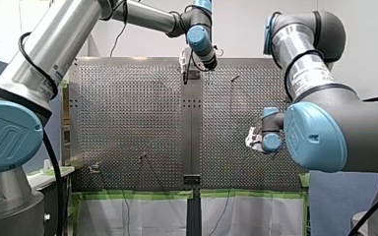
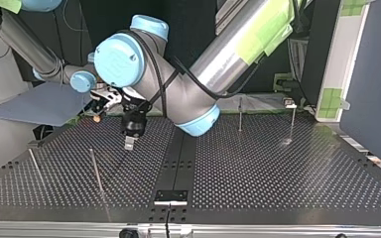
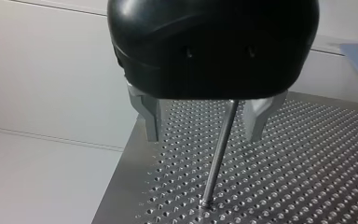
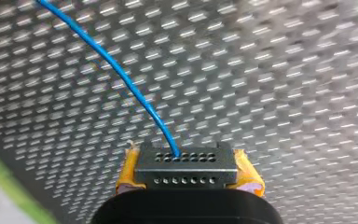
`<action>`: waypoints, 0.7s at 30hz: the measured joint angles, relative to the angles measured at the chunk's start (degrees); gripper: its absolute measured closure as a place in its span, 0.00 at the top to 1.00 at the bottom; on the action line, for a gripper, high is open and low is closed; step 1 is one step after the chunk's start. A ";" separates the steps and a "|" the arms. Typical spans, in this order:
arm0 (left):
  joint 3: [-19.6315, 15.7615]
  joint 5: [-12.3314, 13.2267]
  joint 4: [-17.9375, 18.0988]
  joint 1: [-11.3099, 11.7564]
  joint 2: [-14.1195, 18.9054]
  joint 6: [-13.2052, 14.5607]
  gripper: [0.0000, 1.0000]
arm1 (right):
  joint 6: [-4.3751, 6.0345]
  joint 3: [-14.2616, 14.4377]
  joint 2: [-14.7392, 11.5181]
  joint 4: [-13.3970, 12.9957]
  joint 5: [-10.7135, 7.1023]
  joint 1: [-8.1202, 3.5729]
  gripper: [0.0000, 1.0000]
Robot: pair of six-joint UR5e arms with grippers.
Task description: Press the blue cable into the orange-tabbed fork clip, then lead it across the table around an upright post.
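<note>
Nearest the front view's camera, off to the right of the desk's (image 1: 128, 123) dark centre strip (image 1: 192, 123), my right arm (image 1: 325, 128) carries the work. Its right pincer (image 4: 186, 168), yellow pads showing on either flank, is pressed together on the blue cable (image 4: 121, 77). The cable leaves the pincer's tip and runs ahead of it as one gently curved line, slanting off to one side over the perforated plate. Its far end passes out of the right wrist view.

That long axis, pointing away from the fingers instead of across them, is what the coming move appears to turn on. The right arm already has the cable in hand and so looks the one to seat it.

The orange-tabbed fork clip cannot be made out for certain in any view. In the top view a small orange spot (image 2: 95, 119) sits just below the right pincer, well to the left of the centre strip. Whether it is the clip's tab or a pad cannot be told, so which way the clip lies from the cable is open.

Farther off, toward the centre strip's far end in the front view, my left arm (image 1: 54, 44) reaches in. Its black left pincer (image 3: 203, 135) is spread, metal fingers (image 3: 149, 121) well apart and holding nothing. Ahead of it, in line with the gap, an upright post (image 3: 219, 158) leans slightly as seen from the wrist, its foot in the plate.
</note>
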 joint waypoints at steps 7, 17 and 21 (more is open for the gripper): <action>-0.70 0.19 1.23 0.01 -0.01 -0.88 0.90 | 0.12 -0.48 -4.40 1.18 -0.06 -0.03 0.00; -4.89 1.32 3.43 0.62 -0.02 -0.80 0.90 | 0.29 -0.50 -9.69 3.25 -0.24 -0.21 0.00; -5.13 1.40 3.47 0.71 -0.02 -0.74 0.90 | 0.28 -0.50 -12.03 4.65 -0.32 -0.07 0.00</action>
